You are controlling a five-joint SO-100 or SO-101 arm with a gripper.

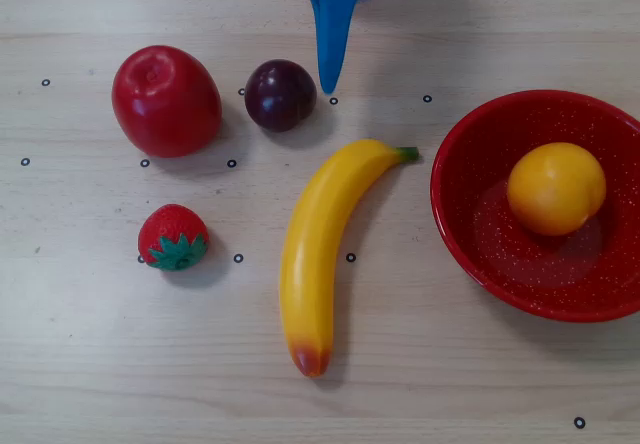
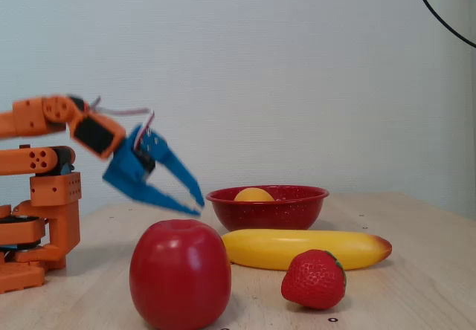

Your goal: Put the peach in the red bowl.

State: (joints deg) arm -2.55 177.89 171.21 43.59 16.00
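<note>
The peach (image 1: 556,188) lies inside the red bowl (image 1: 470,234), toward its far side. Nothing else is in the bowl. The blue jaws (image 2: 195,200) stand narrowly parted and empty, above the table (image 1: 430,364) left of the bowl in the fixed view.

1 overhead view looks straight down, close; 1 fixed view sits low at tabletop (image 2: 416,270) level, facing sideways. Both share the fruit.
</note>
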